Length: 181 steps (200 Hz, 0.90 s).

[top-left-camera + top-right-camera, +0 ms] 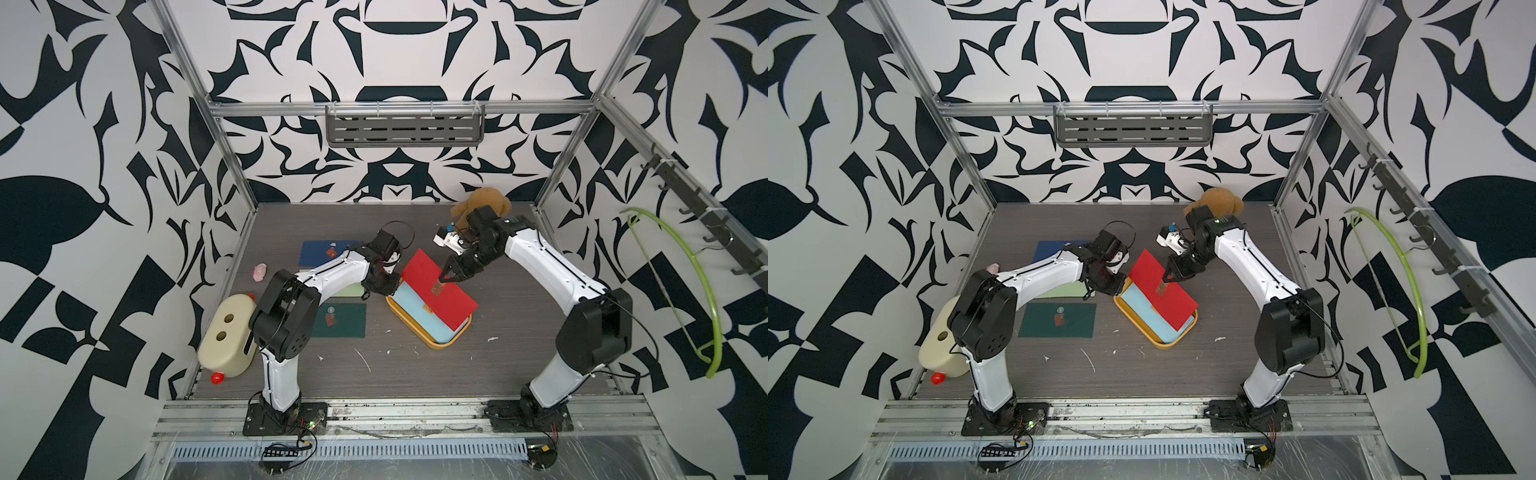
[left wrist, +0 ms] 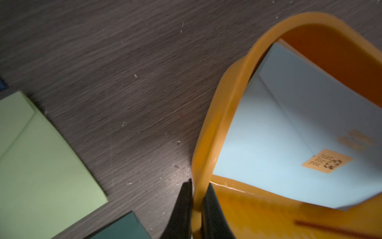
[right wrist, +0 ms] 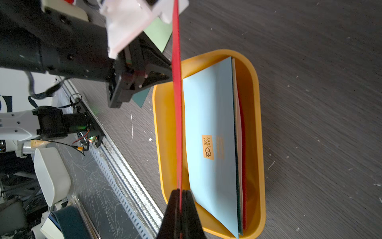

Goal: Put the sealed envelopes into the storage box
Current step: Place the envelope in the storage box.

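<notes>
The mustard-yellow storage box (image 1: 432, 341) (image 1: 1162, 343) sits mid-table. In it a light blue envelope (image 1: 415, 311) (image 2: 268, 128) (image 3: 208, 115) leans in front of other envelopes, of which only edges show. My left gripper (image 1: 388, 289) (image 2: 197, 198) is shut on the box's rim (image 2: 206, 144). Over the box hangs a red envelope (image 1: 432, 286) (image 1: 1158, 291) (image 3: 177, 103), tilted, with my right gripper (image 1: 442, 277) (image 3: 180, 194) shut on its edge. Navy (image 1: 320, 253), light green (image 1: 351, 291) (image 2: 41, 165) and dark green (image 1: 345, 320) envelopes lie flat to the left.
A brown plush toy (image 1: 484, 203) sits at the back right behind my right arm. A cream container (image 1: 228, 336) with two holes lies at the left edge, with a small pink toy (image 1: 259, 272) behind it. A green hanger (image 1: 681, 291) hangs on the right wall.
</notes>
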Tool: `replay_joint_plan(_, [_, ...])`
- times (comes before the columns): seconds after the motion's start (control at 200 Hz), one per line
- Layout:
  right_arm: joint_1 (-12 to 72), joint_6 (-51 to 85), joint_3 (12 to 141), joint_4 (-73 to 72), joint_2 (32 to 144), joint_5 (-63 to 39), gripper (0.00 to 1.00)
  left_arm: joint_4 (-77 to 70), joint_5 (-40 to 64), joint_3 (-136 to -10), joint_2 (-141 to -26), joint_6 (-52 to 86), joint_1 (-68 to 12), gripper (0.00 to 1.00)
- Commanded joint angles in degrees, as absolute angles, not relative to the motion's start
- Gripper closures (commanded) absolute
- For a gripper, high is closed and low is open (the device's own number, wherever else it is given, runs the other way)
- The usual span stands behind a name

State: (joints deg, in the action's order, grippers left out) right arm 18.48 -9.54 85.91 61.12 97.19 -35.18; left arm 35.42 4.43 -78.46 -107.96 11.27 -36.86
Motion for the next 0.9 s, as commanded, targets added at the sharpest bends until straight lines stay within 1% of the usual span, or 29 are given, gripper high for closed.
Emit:
replay_joint_plan(0.0, [18.6,-12.5,85.8,62.9,98.3,-36.9,1.0,36.2,5.2,-78.3,-106.1,9.3,-36.5,0.93])
replay_joint_plan(0.55, [18.7,-15.6,88.1,62.7,106.1,-36.9,1.0,35.9,5.8,-77.1,-105.3,8.3,-36.6,0.93])
replay_joint_plan(0.9, [19.0,-16.0,88.8,58.6,108.3,-37.0,1.0,36.0,6.1,-77.5,-106.1,8.2,-36.6,0.93])
